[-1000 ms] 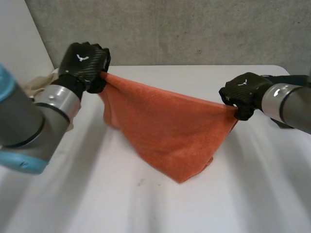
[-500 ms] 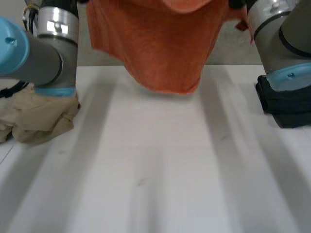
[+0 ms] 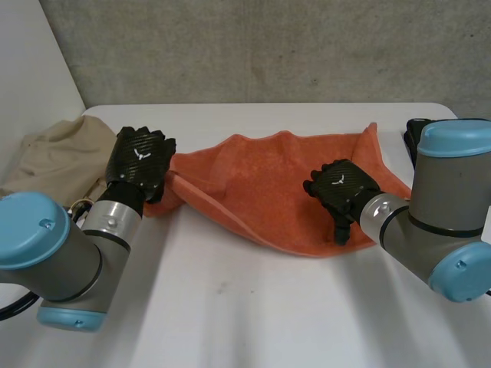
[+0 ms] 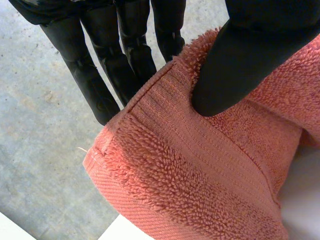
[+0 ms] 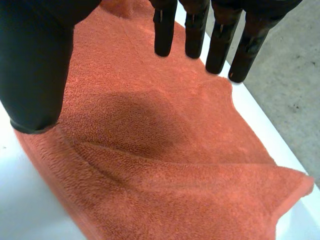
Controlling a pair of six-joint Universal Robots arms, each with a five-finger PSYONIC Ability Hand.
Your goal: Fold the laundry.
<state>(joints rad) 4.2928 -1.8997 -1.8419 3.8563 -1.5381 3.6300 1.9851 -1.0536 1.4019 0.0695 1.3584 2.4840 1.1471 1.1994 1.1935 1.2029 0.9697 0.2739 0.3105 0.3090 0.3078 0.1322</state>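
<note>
A moment ago the towel (image 3: 268, 184) hung in the air, stretched between both hands. Now it lies on the desk (image 3: 253, 307), so the flick-out is done and flattening and folding come next.

The left hand (image 3: 138, 161) still pinches one corner. Its thumb (image 4: 235, 60) presses the pile against straight fingers (image 4: 130, 55) behind the hem.

The right hand (image 3: 341, 188) has let go. Its fingers (image 5: 220, 45) are straight and spread, held apart from the thumb and hovering over the cloth. The towel's middle is under the palm and a loose corner lies to the right of the fingertips.

The towel is thick orange terry with a woven band beside the hem. It lies unevenly, with a wavy edge past the fingers and a raised fold ridge near the right thumb. A beige cloth (image 3: 57, 153) sits just outside the left hand.
</note>
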